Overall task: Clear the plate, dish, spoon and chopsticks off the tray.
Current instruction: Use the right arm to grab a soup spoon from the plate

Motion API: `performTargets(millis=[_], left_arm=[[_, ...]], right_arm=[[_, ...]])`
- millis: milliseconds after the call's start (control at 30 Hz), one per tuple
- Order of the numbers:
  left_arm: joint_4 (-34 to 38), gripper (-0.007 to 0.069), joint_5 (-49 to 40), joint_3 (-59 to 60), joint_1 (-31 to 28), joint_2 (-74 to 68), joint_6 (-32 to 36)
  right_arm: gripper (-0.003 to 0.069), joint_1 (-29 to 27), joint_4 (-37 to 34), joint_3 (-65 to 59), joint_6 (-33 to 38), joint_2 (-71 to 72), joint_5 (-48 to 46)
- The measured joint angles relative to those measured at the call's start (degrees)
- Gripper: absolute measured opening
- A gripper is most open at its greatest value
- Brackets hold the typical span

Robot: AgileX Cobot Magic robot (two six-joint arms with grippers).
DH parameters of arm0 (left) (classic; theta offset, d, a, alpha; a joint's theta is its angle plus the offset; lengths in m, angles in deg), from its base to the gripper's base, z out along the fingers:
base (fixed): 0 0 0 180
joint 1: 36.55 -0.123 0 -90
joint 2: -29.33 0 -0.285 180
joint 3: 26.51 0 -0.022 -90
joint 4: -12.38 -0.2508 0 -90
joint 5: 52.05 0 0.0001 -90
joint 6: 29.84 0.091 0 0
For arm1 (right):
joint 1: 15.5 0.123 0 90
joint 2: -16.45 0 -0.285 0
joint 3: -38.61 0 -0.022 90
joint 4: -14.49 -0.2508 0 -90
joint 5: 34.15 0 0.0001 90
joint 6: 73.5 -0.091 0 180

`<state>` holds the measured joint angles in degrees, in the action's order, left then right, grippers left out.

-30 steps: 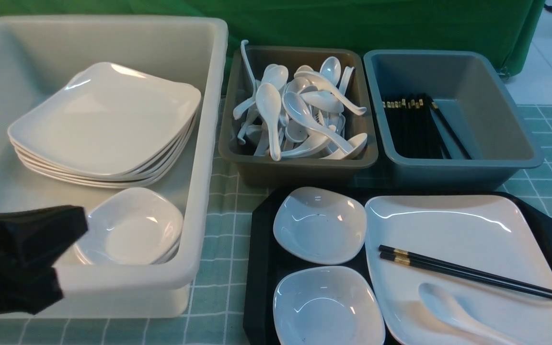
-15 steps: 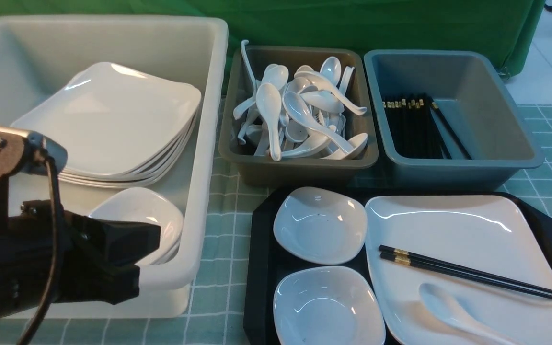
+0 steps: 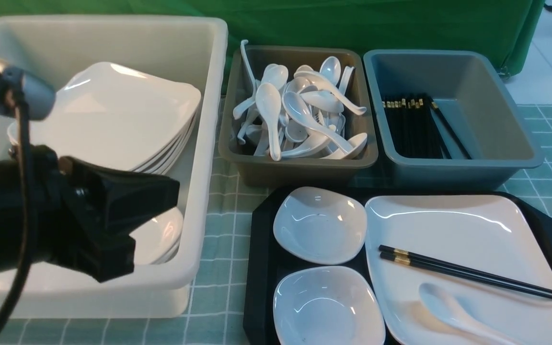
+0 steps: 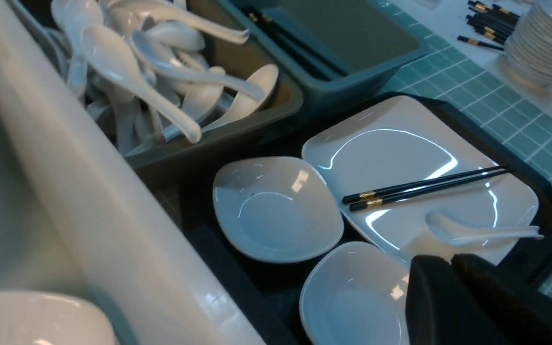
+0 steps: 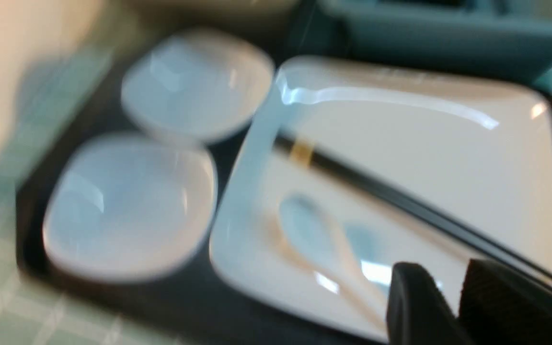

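While the left end effector [image 4: 436, 261] hangs over the near part of the white bin [image 3: 204, 143], its fingers closed together with nothing between them, the right end effector [image 5: 443, 292] is at the right edge of the tray [image 3: 260, 258], its fingertips parted by a modest gap and holding nothing that can be made out. On the tray, the plate [image 3: 448, 225] lies to the right, carrying the chopsticks [image 3: 467, 273] slantwise and, nearer, the spoon [image 3: 448, 306], whose handle points right and near. Left of the plate sit two white dishes, the far dish [image 3: 320, 225] and the near dish [image 3: 328, 306]. Beyond the tray stand a brown tub [image 3: 300, 172] heaped with spoons and, to its right, a blue-grey tub [image 3: 463, 175] with more chopsticks. Stacked plates [image 3: 127, 115] and smaller dishes [image 3: 161, 235] rest in the white bin.
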<state>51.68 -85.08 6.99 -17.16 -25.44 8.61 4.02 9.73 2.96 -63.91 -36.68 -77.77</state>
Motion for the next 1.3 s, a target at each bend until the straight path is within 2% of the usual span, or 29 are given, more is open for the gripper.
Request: performTargets(millis=[67, 233, 367, 433, 467, 833, 1067, 1200, 1233, 1267, 1300], left_arm=[[1.11, 0.0017, -2.10, -0.28, 0.00, 2.30, 1.25], [2.47, 0.0017, -5.60, -0.40, 0.00, 8.98, 3.44], [2.63, 0.0017, -6.88, -0.57, 0.00, 16.83, 3.64], [2.63, 0.0017, -7.00, -0.57, 0.00, 18.47, 3.77], [2.46, 0.0017, -7.19, -0.57, 0.00, 20.70, 3.95], [1.13, 0.0017, -8.89, -0.57, 0.00, 22.15, 4.00], [1.08, 0.0017, -9.92, -0.57, 0.00, 22.15, 4.00], [1.02, 0.0017, -10.19, -0.57, 0.00, 22.15, 4.00], [1.02, 0.0017, -10.19, -0.57, 0.00, 22.15, 4.00], [0.96, 0.0017, -10.19, -0.57, 0.00, 22.15, 4.00], [0.96, 0.0017, -10.19, -0.57, 0.00, 22.15, 4.00]], right_arm=[[0.0191, 0.79, 1.90, 5.40, 2.64, -10.27, -6.51], [0.0216, 0.51, 2.98, 7.70, 5.56, -23.18, -9.57], [0.0358, 0.45, 2.85, 7.82, 8.24, -33.10, -6.74], [0.0393, 0.45, 2.53, 7.82, 8.60, -34.73, -5.53], [0.0444, 0.45, 1.74, 7.88, 9.65, -37.85, -4.01], [0.0461, 0.14, 0.62, 7.89, 12.64, -47.73, 1.55], [0.0438, 0.14, 0.84, 8.06, 13.87, -50.32, 3.70], [0.0270, 0.14, 0.90, 8.07, 14.94, -50.32, 3.23], [0.0261, 0.14, 0.90, 8.07, 15.06, -50.32, 3.14], [0.0200, 0.14, 0.84, 8.07, 15.45, -50.36, 2.51], [0.0187, 0.14, 0.79, 8.07, 15.58, -50.19, 2.08]])
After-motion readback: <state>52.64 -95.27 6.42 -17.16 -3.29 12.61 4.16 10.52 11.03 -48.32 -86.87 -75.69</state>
